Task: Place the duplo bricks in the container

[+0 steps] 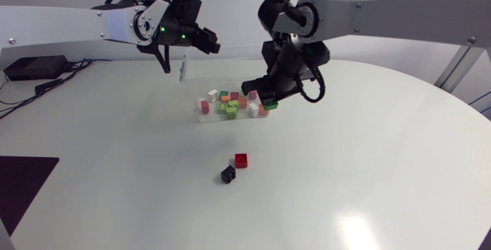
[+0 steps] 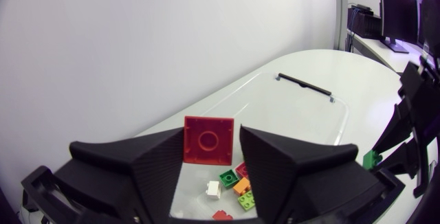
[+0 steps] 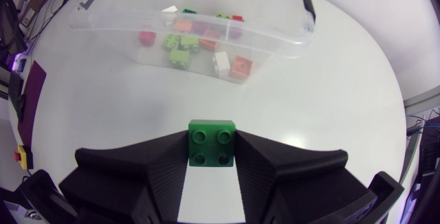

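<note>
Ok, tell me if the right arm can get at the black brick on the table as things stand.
Probably not yet: the right pincer is shut on a green brick. Otherwise the black brick lies in the open on the table, nothing between.

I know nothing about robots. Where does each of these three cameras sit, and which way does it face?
Head view: fixed above the table, looking down; left arm and right arm show.
Left wrist view: on the left arm, looking forward and slightly down over the container; the left pincer grips a red brick.
Right wrist view: on the right arm, facing the container across the table; the right pincer grips a green brick.
Shared: all three show the container; the left wrist view also catches the green brick.
</note>
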You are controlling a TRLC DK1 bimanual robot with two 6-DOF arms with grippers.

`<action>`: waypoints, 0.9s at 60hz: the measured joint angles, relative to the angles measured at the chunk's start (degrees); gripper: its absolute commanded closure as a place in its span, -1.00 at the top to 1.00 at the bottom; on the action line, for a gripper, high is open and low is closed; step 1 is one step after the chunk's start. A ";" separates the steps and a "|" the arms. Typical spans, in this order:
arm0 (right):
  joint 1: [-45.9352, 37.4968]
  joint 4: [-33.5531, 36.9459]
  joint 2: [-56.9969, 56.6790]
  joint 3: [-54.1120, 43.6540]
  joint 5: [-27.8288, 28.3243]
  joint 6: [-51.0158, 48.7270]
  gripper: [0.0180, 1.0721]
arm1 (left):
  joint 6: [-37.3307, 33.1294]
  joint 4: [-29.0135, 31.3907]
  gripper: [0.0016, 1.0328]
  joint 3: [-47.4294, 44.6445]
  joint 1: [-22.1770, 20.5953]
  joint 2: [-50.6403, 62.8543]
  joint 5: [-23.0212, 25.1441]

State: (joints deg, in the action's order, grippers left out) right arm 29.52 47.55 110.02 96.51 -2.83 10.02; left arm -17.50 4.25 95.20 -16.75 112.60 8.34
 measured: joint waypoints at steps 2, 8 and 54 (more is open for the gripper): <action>-0.44 -0.17 -0.50 0.02 0.07 -0.20 -0.33 | -0.02 0.61 0.90 0.35 0.02 0.90 -0.13; -1.60 -0.26 -1.20 0.90 0.92 -0.46 -0.33 | -0.07 2.32 0.90 0.15 0.02 1.38 -0.31; 0.07 -16.33 5.81 13.62 1.46 -4.17 -0.31 | -17.11 14.38 0.90 -36.83 -6.60 -30.84 0.09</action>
State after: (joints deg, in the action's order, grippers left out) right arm 29.58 31.22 115.83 110.13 -1.37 5.85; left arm -34.61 18.63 58.37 -23.35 81.76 8.43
